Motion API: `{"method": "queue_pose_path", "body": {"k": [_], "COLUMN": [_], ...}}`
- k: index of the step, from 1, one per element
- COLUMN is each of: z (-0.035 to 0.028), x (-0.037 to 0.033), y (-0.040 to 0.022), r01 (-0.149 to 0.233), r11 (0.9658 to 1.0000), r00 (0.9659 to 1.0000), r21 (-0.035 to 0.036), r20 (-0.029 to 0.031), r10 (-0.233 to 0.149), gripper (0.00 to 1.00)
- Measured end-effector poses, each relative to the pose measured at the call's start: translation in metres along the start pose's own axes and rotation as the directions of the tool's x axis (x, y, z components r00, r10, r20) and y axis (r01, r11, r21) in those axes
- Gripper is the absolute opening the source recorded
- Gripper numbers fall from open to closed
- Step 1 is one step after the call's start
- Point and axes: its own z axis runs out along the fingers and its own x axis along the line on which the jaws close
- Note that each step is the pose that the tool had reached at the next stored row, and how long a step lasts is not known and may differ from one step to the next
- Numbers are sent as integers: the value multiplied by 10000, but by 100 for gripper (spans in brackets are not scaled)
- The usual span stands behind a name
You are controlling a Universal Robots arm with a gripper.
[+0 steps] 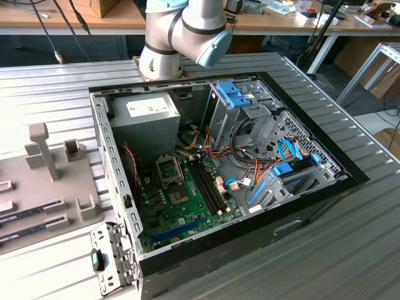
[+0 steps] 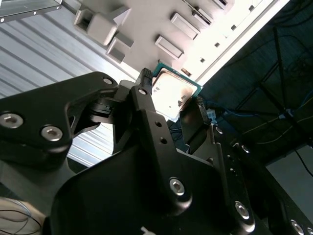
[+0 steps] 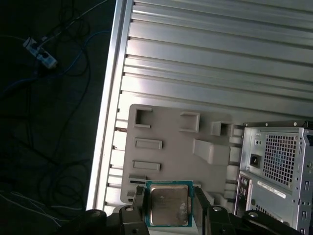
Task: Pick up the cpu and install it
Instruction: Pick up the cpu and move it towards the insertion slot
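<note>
The cpu (image 3: pixel 168 204) is a flat square chip with a silvery top and a thin green rim. It sits clamped between the two black fingers (image 3: pixel 138 200) of my gripper (image 3: pixel 168 208), which is shut on its opposite edges. In the second wrist view the cpu (image 2: pixel 172 92) is held up off the table between the fingertips (image 2: pixel 145 90) of the gripper (image 2: pixel 171 105). Below it lies the grey fixture plate (image 3: pixel 171 147). In the exterior view the open silvery socket frame (image 1: pixel 169 167) shows on the green motherboard (image 1: pixel 187 206) inside the open computer case (image 1: pixel 250 156).
The grey fixture plate (image 1: pixel 50 181) with upright posts lies at the exterior view's left, with long memory sticks (image 1: pixel 31 212) on it. The case holds a power supply (image 1: pixel 147 109), blue drive brackets (image 1: pixel 234 95) and cable bundles (image 1: pixel 250 172). The ribbed metal table (image 3: pixel 220 58) ends beside a dark floor with wires (image 3: pixel 49 122).
</note>
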Motion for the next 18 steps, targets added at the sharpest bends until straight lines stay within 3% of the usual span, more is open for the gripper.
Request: {"method": "queue_pose_path", "body": {"k": [18], "z": [18], "x": [-183], "y": [-25], "r01": [-1], "r11": [10000], "r00": [10000], "r21": [4], "r20": [0], "r10": [1], "gripper": [47]}}
